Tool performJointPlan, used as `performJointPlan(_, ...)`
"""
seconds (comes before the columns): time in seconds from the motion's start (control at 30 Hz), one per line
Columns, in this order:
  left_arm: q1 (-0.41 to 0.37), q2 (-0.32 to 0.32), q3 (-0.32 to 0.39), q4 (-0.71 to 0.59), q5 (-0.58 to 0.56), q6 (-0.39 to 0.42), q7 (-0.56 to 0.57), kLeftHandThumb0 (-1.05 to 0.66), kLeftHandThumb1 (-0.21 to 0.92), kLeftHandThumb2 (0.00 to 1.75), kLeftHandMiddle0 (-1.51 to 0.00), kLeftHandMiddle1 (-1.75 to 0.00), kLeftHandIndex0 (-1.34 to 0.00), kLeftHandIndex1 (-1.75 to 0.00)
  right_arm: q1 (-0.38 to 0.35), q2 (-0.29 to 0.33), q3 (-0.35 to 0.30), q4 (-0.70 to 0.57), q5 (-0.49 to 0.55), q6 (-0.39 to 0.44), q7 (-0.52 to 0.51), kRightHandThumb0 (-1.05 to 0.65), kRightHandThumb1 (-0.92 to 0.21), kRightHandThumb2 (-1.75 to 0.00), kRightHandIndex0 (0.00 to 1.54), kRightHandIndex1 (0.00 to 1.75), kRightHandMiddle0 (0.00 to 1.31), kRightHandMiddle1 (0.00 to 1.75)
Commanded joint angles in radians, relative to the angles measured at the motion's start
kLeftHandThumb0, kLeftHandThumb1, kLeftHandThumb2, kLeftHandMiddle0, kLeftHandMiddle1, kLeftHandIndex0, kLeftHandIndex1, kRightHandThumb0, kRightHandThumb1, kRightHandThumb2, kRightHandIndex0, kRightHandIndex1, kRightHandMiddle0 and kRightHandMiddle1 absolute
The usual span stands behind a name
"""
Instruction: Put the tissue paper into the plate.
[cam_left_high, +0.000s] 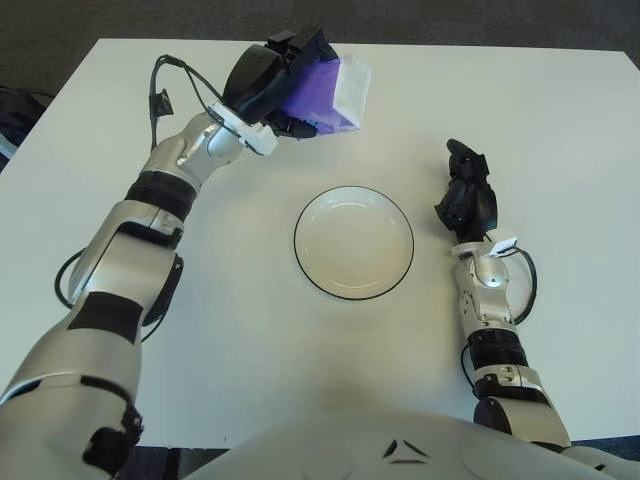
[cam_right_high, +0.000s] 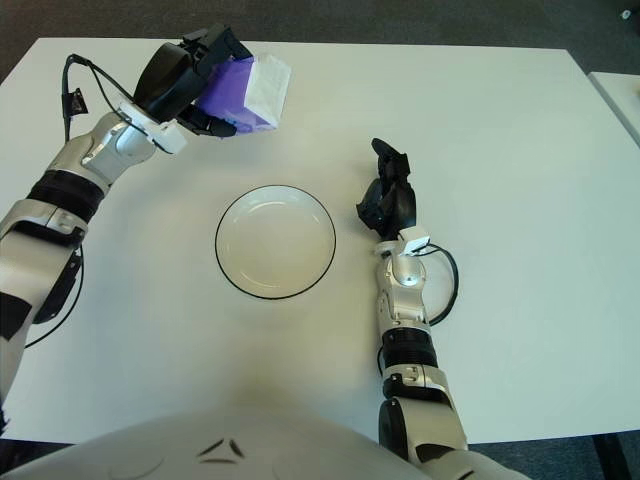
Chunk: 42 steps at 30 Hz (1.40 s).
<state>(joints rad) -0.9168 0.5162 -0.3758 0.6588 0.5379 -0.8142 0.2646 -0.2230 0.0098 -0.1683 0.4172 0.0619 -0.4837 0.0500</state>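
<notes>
Left hand clasps the light, crushable purple-and-white tissue pack by its side, beyond and slightly left of the black-rimmed white plate; right hand curled, empty.

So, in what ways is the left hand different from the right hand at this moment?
The left hand grips the purple tissue pack; the right hand holds nothing, fingers curled. The left hand shows beyond the plate and to its left, with the arm stretched far out; the right hand shows just right of the plate, its forearm pointing away from the robot. Both hands are black, on silver forearms.
</notes>
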Motion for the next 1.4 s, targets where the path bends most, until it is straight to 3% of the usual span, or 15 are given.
performJointPlan(0.0,0.112,0.034,0.015,-0.188,-0.095,-0.049,-0.135,-0.49,0.26,1.39,-1.19,-1.75,-0.65,-1.75,0.162,0.024,-0.021,0.176,0.025,0.042,-0.012,-0.46,-0.92,-0.95,0.37,0.06,0.0,0.73)
performJointPlan(0.17,0.189,0.025,0.006,-0.297,-0.155,-0.065,-0.233,-0.48,0.27,1.37,-1.19,-1.75,-0.64,-1.75,0.16,0.024,-0.02,0.176,0.023,0.045,-0.015,-0.46,-0.92,-0.95,0.37,0.06,0.0,0.73)
performJointPlan(0.4,0.209,0.029,-0.016,-0.317,-0.248,-0.145,-0.386,-0.48,0.27,1.37,-1.18,-1.75,-0.64,-1.75,0.155,0.021,-0.02,0.185,0.021,0.036,-0.015,-0.46,-0.92,-0.95,0.36,0.05,0.0,0.72)
performJointPlan(0.73,0.203,0.084,-0.024,-0.379,-0.255,-0.193,-0.559,-0.47,0.29,1.34,-1.16,-1.75,-0.62,-1.75,0.151,0.023,-0.018,0.193,0.015,0.027,-0.021,-0.46,-0.92,-0.95,0.35,0.05,0.0,0.72)
performJointPlan(1.07,0.232,0.091,-0.026,-0.422,-0.276,-0.198,-0.661,-0.47,0.3,1.33,-1.14,-1.75,-0.62,-1.75,0.15,0.025,-0.017,0.195,0.017,0.027,-0.025,-0.45,-0.92,-0.96,0.35,0.05,0.0,0.71)
performJointPlan(1.37,0.261,0.077,0.009,-0.452,-0.215,-0.187,-0.654,-0.47,0.31,1.32,-1.13,-1.75,-0.61,-1.75,0.149,0.027,-0.017,0.196,0.017,0.026,-0.025,-0.45,-0.92,-0.96,0.35,0.05,0.0,0.71)
